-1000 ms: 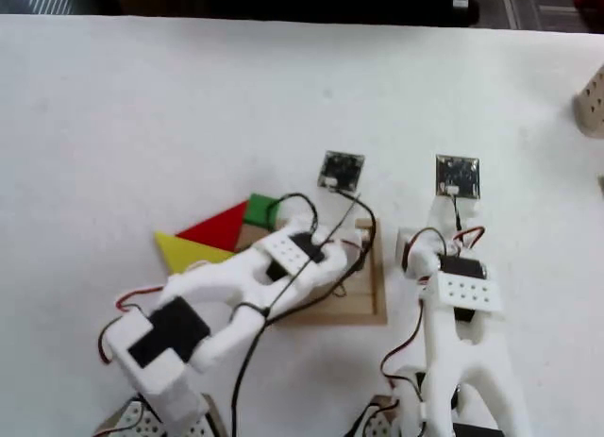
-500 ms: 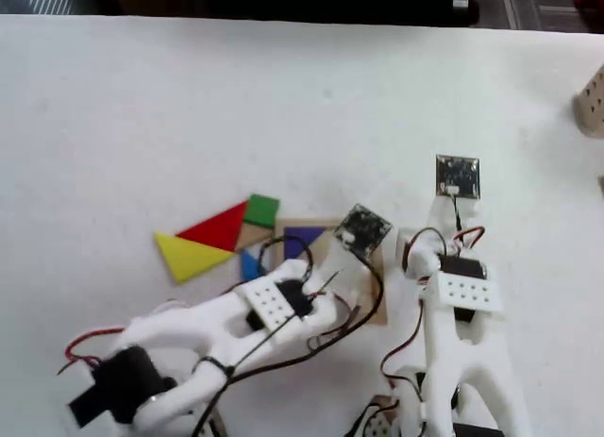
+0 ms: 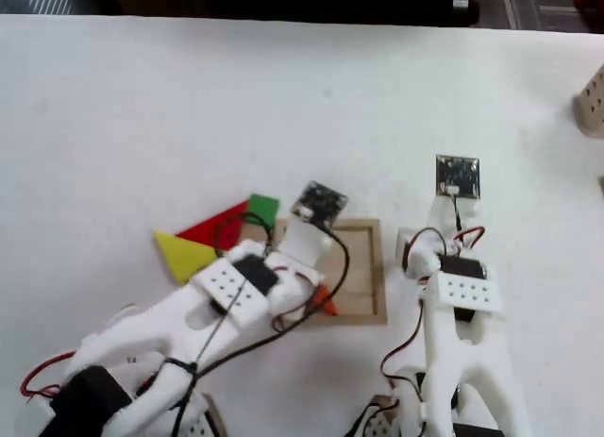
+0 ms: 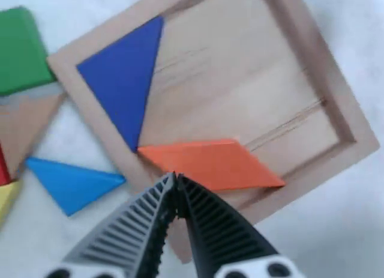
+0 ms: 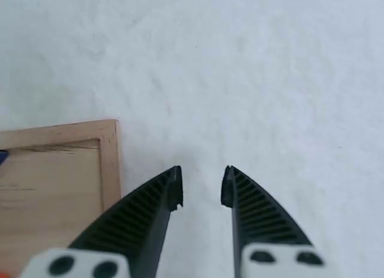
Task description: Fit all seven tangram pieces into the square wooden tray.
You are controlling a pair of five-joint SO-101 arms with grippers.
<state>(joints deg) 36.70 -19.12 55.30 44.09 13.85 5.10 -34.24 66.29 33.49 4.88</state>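
The square wooden tray (image 4: 300,44) holds a dark blue triangle (image 4: 123,77) in one corner. An orange parallelogram (image 4: 210,164) lies in the tray. My left gripper (image 4: 176,181) is shut, its tips touching the edge of the orange piece with nothing seen between them. Outside the tray lie a light blue triangle (image 4: 72,182), a tan triangle (image 4: 24,122) and a green square (image 4: 21,50). From above, the red triangle (image 3: 212,227) and yellow triangle (image 3: 184,253) lie left of the tray (image 3: 377,267). My right gripper (image 5: 201,185) stands open over bare table beside a tray corner (image 5: 109,146).
The left arm (image 3: 236,286) lies across the tray's left side and hides some pieces there. The right arm (image 3: 458,295) stands just right of the tray. A perforated wooden object (image 3: 593,102) sits at the far right edge. White table spreads behind the tray.
The left arm swung across the tray and has drawn back to the left. The orange parallelogram now shows near the tray's front edge. The right arm has not moved.
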